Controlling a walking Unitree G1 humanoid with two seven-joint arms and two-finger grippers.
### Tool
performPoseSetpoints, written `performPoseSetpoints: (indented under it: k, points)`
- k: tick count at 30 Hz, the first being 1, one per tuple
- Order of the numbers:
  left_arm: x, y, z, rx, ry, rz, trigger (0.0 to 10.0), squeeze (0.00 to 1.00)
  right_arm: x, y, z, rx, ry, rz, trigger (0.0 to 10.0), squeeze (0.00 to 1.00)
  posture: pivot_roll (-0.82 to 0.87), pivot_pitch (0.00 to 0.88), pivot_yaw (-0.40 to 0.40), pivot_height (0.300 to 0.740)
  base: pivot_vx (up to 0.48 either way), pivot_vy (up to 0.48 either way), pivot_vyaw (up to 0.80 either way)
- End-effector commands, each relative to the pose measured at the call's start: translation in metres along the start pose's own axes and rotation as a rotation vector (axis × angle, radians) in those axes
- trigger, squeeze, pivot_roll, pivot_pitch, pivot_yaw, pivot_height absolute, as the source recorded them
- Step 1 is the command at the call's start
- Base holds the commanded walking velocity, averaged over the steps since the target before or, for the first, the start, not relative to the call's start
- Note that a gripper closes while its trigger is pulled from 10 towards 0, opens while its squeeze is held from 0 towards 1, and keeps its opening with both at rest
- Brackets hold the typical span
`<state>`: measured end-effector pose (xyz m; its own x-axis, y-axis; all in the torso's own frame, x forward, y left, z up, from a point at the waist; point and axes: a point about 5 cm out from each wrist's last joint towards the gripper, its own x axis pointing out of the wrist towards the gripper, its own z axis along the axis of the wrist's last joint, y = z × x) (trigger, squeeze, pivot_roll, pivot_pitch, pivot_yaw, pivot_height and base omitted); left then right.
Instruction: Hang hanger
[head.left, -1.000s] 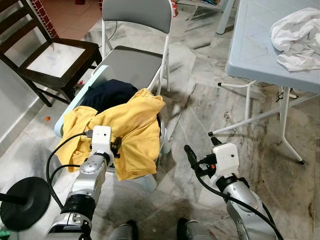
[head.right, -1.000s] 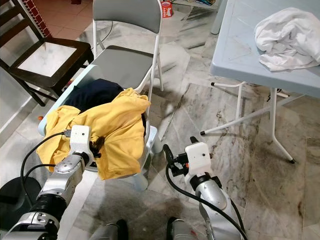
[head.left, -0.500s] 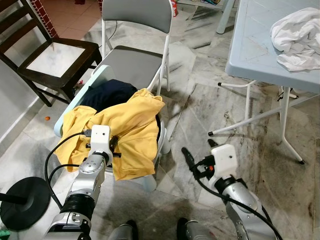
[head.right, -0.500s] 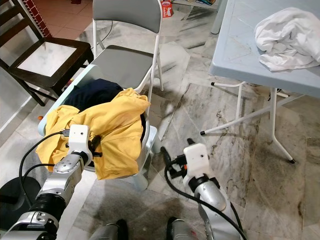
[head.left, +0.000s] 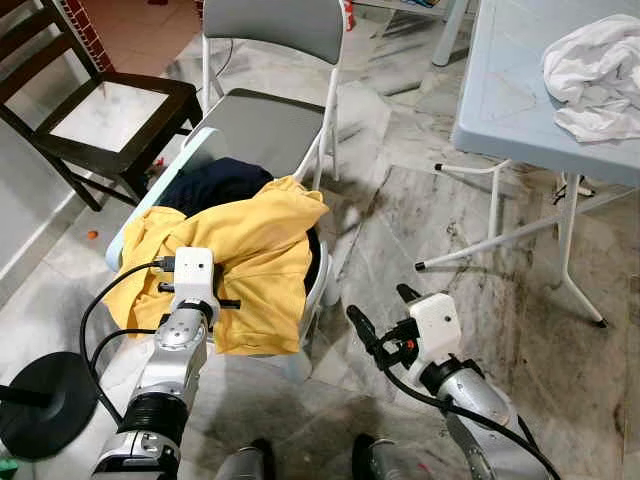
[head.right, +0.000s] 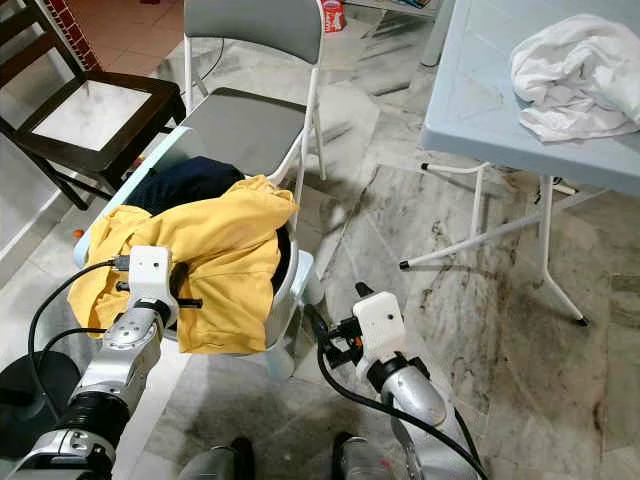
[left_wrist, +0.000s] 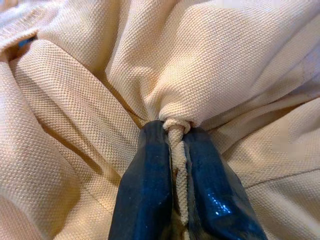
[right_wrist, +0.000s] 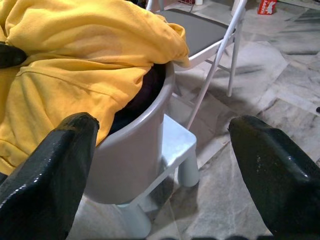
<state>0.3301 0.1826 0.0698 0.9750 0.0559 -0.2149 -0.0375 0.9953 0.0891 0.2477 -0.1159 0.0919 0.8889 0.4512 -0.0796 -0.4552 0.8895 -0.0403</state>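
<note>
**Left claw pinches yellow cloth; right claw spread beside the basket**

A marble floor (head.left: 400, 210), grey-veined and glossy, runs under everything; on the far right stands one pale blue plastic table (head.left: 510, 90) on thin white metal legs, bearing one crumpled white cloth (head.left: 595, 70); two chairs sit on the far side, one folding chair (head.left: 265, 110) with a smooth grey seat and white tube frame, one dark wooden chair (head.left: 110, 110) to the left; near the left, one round grey plastic basket (right_wrist: 135, 150) rests on a small pale stool (right_wrist: 172, 147); over its rim droops one yellow shirt (head.left: 255, 250) of pebbly knit, with one dark navy garment (head.left: 220, 185) bunched behind it; the left gripper (left_wrist: 179, 150) has its two black fingers pressed on a thin fold of that yellow shirt, cloth puckering around the pinch; the right gripper (right_wrist: 160, 170) hangs low to the right of the basket, its two glossy fingers spread wide, gripping nothing; I cannot tell where a hanger is.
</note>
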Motion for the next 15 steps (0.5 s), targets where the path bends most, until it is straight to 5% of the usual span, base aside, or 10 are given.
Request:
performPoseSetpoints:
  k: [1,10,15]
  points:
    - [-0.003,0.011,0.007,-0.022,-0.051,0.056,0.0,0.00,-0.002,-0.002,-0.003,-0.001,0.018,-0.008,10.0,0.00,-0.02,0.246,0.017,0.740,0.000,0.000,0.00]
    - [-0.011,0.004,0.082,-0.001,-0.418,-0.009,0.0,0.00,-0.001,-0.006,-0.005,-0.018,0.018,-0.034,10.0,0.00,-0.01,0.232,0.010,0.740,0.000,0.000,0.00]
    - [-0.014,0.008,0.112,0.048,-0.525,0.011,0.0,0.00,0.002,-0.006,-0.005,-0.022,0.018,-0.034,10.0,0.00,0.00,0.227,0.007,0.740,0.000,0.000,0.00]
